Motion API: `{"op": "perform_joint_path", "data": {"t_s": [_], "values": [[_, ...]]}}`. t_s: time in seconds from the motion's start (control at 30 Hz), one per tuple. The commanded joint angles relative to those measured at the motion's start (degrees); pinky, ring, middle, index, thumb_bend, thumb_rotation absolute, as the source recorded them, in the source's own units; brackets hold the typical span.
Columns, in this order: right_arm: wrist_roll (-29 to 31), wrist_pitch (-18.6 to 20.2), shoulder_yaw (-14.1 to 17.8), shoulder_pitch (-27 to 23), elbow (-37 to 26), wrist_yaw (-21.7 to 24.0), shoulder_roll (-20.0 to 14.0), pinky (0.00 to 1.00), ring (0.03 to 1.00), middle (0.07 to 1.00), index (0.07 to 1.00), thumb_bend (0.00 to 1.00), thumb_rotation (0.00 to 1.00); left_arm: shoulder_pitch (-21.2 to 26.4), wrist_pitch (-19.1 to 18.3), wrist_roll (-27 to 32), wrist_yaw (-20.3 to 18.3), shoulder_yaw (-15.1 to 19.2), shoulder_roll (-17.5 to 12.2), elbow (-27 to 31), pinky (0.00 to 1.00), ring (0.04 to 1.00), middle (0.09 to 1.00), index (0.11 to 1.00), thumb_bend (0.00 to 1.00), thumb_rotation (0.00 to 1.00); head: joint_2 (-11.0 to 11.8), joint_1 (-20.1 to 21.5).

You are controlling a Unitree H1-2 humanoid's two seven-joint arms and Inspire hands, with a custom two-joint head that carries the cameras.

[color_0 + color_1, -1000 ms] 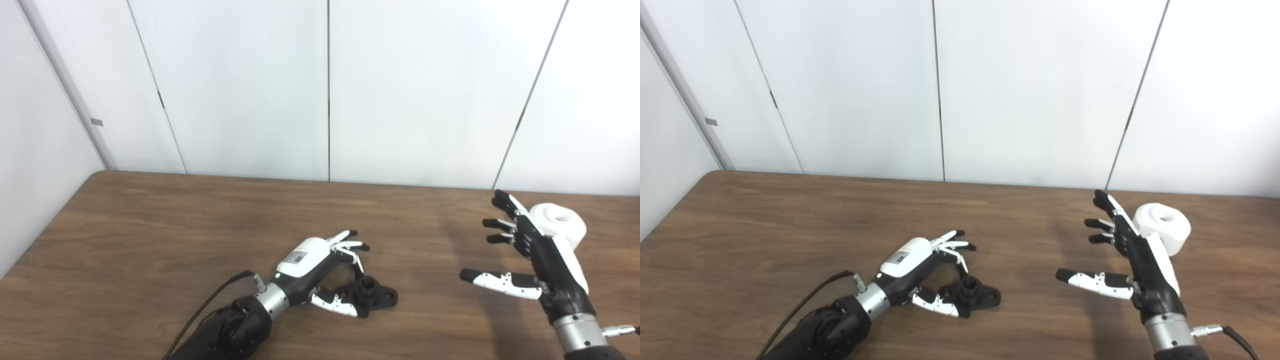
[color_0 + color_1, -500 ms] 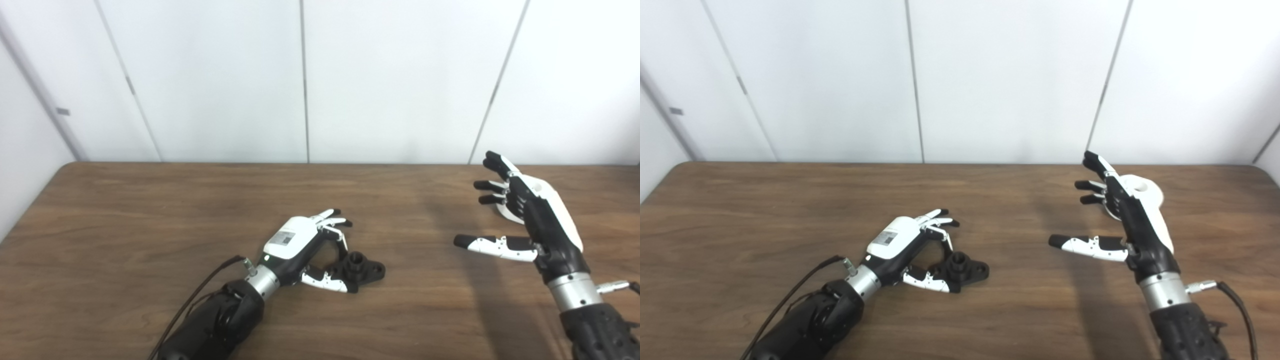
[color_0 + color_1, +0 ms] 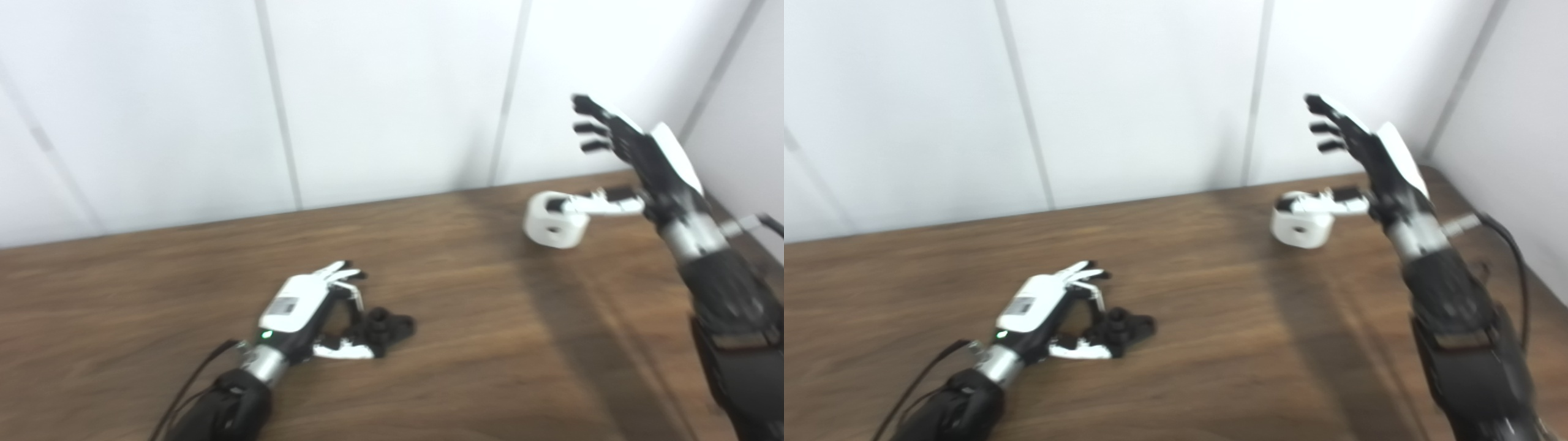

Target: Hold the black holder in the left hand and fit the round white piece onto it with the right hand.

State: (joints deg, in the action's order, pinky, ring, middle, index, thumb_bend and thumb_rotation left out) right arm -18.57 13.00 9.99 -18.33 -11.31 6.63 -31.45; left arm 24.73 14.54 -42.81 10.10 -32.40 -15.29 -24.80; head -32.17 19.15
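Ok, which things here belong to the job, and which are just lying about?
Part of the job:
- black holder, on the table by the left hand
- round white piece, under the right hand, whose fingers are spread

Just there:
- wooden table
- white wall panels
- nothing else loose in view

A brown wood-grain worktop (image 3: 459,367) is seen filling the lower half of both views, its grain running roughly from 9 o'clock to 3 o'clock and its far edge rising slightly toward 2 o'clock. Behind it, a white panelled wall (image 3: 380,92) is shown, divided by thin grey seams (image 3: 278,104) that lean a little off vertical. At 3 o'clock a second white wall (image 3: 1507,122) is met at a corner, and the whole scene is rendered slightly blurred.
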Motion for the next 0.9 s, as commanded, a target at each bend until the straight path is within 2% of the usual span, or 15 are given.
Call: {"op": "perform_joint_path", "data": {"t_s": [0.0, 0.07, 0.13, 0.23, 0.4, 0.53, 0.67, 0.87], "values": [[-3.8, 3.2, -0.1, -4.1, 2.1, -0.4, -3.9, 0.79, 0.919, 0.954, 0.884, 0.86, 0.37, -6.7, -3.3, -2.7, -4.6, -2.4, -2.4, -7.3, 0.88, 0.934, 0.839, 0.482, 0.52, 0.06, 0.6, 1.0], [-4.8, 4.9, -1.1, -5.6, 5.0, 0.8, -5.5, 0.81, 0.943, 0.972, 0.884, 0.87, 0.39, -6.8, -2.5, -3.1, -2.5, -2.4, -2.6, -8.3, 0.86, 0.919, 0.830, 0.482, 0.52, 0.05, 1.2, 2.0], [-5.0, 6.3, -2.3, -6.8, 7.4, 2.5, -7.3, 0.80, 0.965, 0.991, 0.886, 0.89, 0.39, -6.7, -0.8, -3.3, -0.4, -2.5, -2.8, -9.8, 0.84, 0.902, 0.820, 0.482, 0.52, 0.05, 1.8, 3.1], [-5.2, 7.4, -4.1, -7.9, 9.9, 4.5, -8.9, 0.77, 0.958, 0.991, 0.885, 0.92, 0.38, -6.7, -0.4, -3.0, -0.6, -2.4, -3.2, -9.8, 0.84, 0.901, 0.821, 0.482, 0.52, 0.05, 2.4, 4.4], [-4.3, 7.6, -6.6, -9.0, 13.1, 7.0, -9.4, 0.82, 0.982, 1.000, 0.888, 0.91, 0.35, -6.8, 0.8, -2.5, -0.3, -1.9, -3.4, -9.9, 0.81, 0.888, 0.810, 0.481, 0.52, 0.05, 2.8, 5.2], [-4.4, 7.5, -8.0, -10.0, 16.5, 7.5, -9.4, 0.83, 0.982, 1.000, 0.889, 0.94, 0.37, -6.9, 1.3, -2.5, -0.1, -1.8, -3.5, -10.1, 0.82, 0.887, 0.808, 0.482, 0.52, 0.05, 2.8, 5.2], [-3.7, 8.3, -9.1, -10.9, 20.0, 9.1, -9.3, 0.89, 0.997, 1.000, 0.905, 0.96, 0.37, -7.2, 1.5, -2.2, -0.2, -1.6, -3.7, -9.8, 0.82, 0.887, 0.809, 0.481, 0.52, 0.05, 2.8, 5.0], [-1.7, 7.9, -11.4, -11.3, 23.1, 13.5, -9.1, 0.93, 1.000, 1.000, 0.941, 0.98, 0.36, -7.7, 1.1, -2.6, -0.6, -1.6, -4.0, -8.6, 0.82, 0.886, 0.810, 0.482, 0.52, 0.05, 2.5, 4.4]]}}
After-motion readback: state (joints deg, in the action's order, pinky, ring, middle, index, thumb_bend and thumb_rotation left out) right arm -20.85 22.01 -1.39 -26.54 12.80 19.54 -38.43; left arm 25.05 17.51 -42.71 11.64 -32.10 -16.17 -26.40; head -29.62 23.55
